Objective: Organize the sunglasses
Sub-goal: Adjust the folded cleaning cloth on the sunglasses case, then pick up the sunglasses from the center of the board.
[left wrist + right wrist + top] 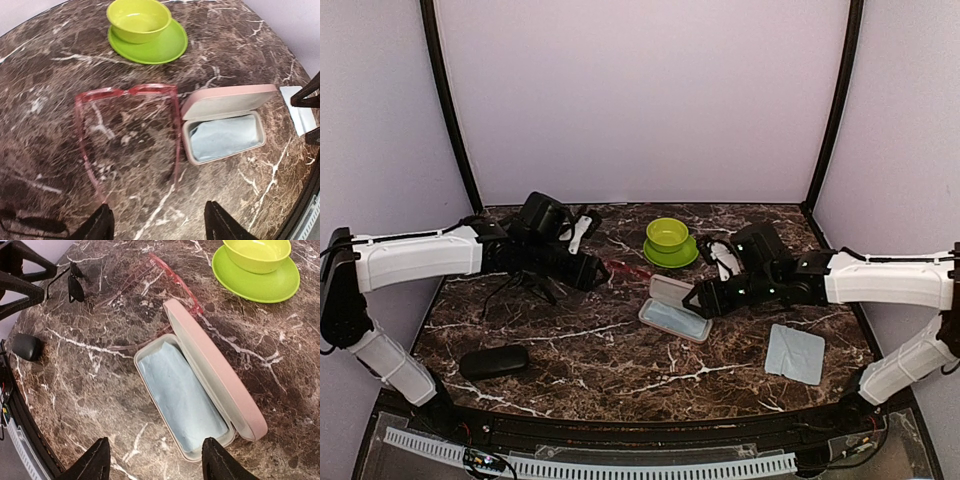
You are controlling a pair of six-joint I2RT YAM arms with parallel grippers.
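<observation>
**Left claw** (157, 226): the jaws stand well apart with nothing between them. It hangs well above the surface (620, 355), just short of the open temple ends of the red-framed sunglasses (150, 90).

**Right claw** (155, 463): the jaws are likewise spread and hold nothing. It hangs over the near end of the pink case (215, 375).

**Red-framed sunglasses:** they lie flat on the surface with both temples unfolded. The front faces the green bowl (139, 20) and the temples run back toward the left claw. One temple lies just beside the pink case; whether they touch I cannot tell.

**Black-framed sunglasses** (75, 285): they lie on the surface, well apart from the pink case and near the left arm's fingers in the right wrist view. Whether they are folded or open I cannot tell.

**Pink case:** it is open, with the lid raised on the side toward the bowl. A pale blue cloth (180, 395) lies in the tray. Neither pair of glasses is in it.

**Other items**
- The green bowl sits on a green plate (170, 47) at the far middle of the surface.
- A black case (494, 361) lies closed at the near left.
- A grey-blue cloth (794, 352) lies flat at the near right.
</observation>
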